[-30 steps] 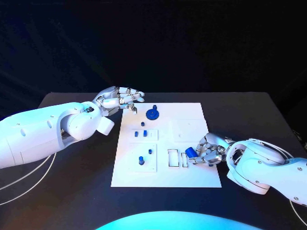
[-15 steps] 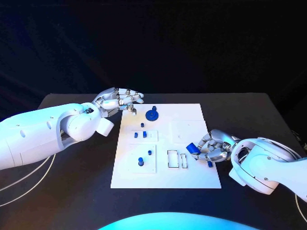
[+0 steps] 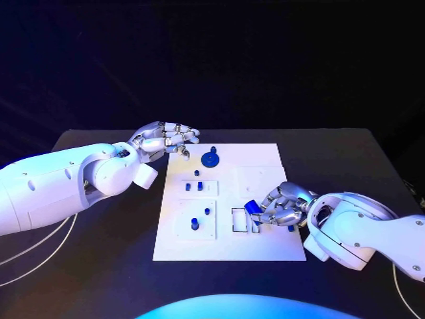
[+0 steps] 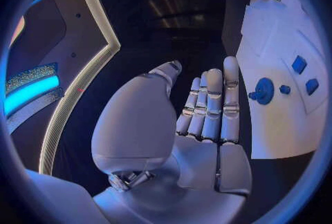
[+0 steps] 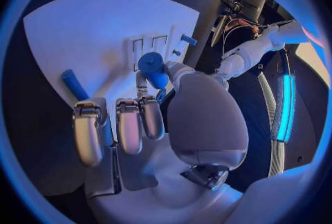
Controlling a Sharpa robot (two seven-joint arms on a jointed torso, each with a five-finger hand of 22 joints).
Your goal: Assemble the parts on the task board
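- Here, the task board [image 3: 262, 247] lies flat in the middle of the black surface [image 3: 346, 153], with small blue parts [image 3: 201, 186] standing in its sockets.
- The right hand [image 3: 281, 207] hovers over the board beside the rectangular slots [image 3: 245, 220], its fingers [image 5: 151, 118] pinching a blue part [image 5: 152, 66].
- The left hand [image 3: 165, 138] hovers over the board's far left corner, fingers [image 4: 211, 105] straight, together, holding nothing.
- A blue disc part [image 3: 210, 158] sits just beside it.

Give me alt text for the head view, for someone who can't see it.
The right hand holds a small blue part over the white task board on a black table. The left hand hovers at the board's far corner, near a round blue part.
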